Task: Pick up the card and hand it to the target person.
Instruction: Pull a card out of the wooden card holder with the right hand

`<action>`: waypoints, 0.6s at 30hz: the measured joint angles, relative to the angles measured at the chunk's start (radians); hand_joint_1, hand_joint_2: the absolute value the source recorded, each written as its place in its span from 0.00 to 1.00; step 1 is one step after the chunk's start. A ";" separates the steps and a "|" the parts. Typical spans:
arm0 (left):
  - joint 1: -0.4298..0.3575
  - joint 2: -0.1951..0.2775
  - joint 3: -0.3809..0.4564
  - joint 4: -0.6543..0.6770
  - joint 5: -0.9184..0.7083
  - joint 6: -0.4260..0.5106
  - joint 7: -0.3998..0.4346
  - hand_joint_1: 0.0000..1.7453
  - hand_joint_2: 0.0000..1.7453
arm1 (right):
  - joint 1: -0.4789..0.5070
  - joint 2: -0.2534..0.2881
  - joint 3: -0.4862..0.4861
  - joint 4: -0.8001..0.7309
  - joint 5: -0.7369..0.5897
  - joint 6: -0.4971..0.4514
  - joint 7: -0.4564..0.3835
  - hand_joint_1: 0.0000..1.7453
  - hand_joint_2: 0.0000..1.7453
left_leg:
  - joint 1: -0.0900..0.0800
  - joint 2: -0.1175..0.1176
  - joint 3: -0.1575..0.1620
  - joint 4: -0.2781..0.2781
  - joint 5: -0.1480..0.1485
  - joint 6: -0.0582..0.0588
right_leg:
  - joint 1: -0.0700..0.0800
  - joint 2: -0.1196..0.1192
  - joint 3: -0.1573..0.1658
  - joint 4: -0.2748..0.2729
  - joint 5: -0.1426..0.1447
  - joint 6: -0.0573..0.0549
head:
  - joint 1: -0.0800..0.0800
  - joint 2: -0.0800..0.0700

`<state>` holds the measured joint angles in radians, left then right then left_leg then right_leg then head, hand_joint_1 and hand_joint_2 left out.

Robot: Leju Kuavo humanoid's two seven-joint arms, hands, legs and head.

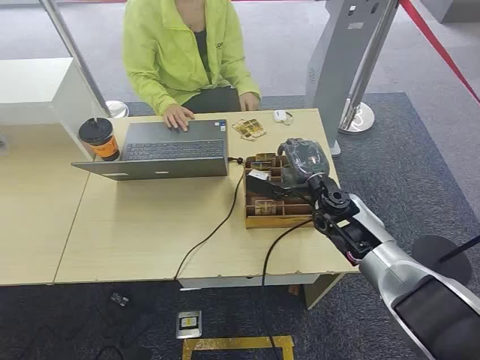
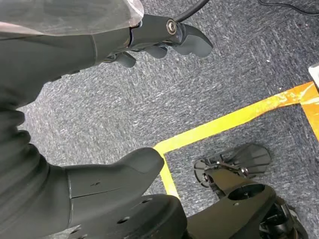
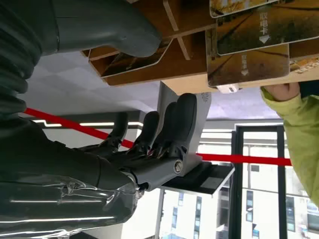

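Your right hand (image 1: 301,163) hovers over the card box (image 1: 271,196) at the worktop's (image 1: 142,232) three o'clock, fingers (image 3: 165,132) spread, holding nothing, poised to grasp a card (image 3: 246,64).

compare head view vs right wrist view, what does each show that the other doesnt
Head view alone: the laptop, coffee cup, the whole table and loose cards near the person.

Right wrist view alone: the hand's thumb and dark fingers apart, gripping nothing, plus windows and a red rope behind.

Both: the right hand at the wooden card box, cards standing in its slots, and the person's lime-green sleeve.
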<state>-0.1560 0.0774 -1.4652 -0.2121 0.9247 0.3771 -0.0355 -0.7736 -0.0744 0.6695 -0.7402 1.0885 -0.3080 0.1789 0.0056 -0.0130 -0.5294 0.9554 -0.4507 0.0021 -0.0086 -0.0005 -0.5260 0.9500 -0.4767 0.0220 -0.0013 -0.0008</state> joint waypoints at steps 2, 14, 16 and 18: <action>0.000 0.000 0.000 0.000 0.000 0.000 0.000 0.00 1.00 | -0.002 0.004 0.001 0.008 0.001 -0.001 0.000 0.50 1.00 | 0.000 0.000 0.000 0.000 0.000 0.000 | 0.000 0.000 0.000 0.000 0.000 0.000 | 0.000 0.000; 0.003 0.000 0.000 0.000 0.004 0.002 0.000 0.00 1.00 | -0.016 0.033 0.012 0.079 0.008 -0.008 0.007 0.50 1.00 | 0.000 0.000 0.000 0.000 0.000 0.000 | 0.000 0.000 0.000 0.000 0.000 0.000 | 0.000 0.000; 0.003 0.000 0.000 0.000 0.005 0.002 0.000 0.00 1.00 | -0.021 0.035 0.014 0.090 0.008 -0.011 0.007 0.51 1.00 | 0.000 0.000 0.000 0.000 0.000 0.000 | 0.000 0.000 0.000 0.000 0.000 0.000 | 0.000 0.000; 0.004 0.000 0.000 0.000 0.006 0.002 0.000 0.00 1.00 | -0.025 0.037 0.015 0.102 0.007 -0.014 0.007 0.50 1.00 | 0.000 0.000 0.000 0.000 0.000 0.000 | 0.000 0.000 0.000 0.000 0.000 0.000 | 0.000 0.000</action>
<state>-0.1523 0.0774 -1.4652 -0.2121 0.9305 0.3792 -0.0352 -0.7991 -0.0373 0.6849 -0.6387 1.0955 -0.3218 0.1862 0.0056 -0.0129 -0.5292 0.9556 -0.4507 0.0021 -0.0086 -0.0004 -0.5259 0.9500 -0.4767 0.0221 -0.0012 -0.0008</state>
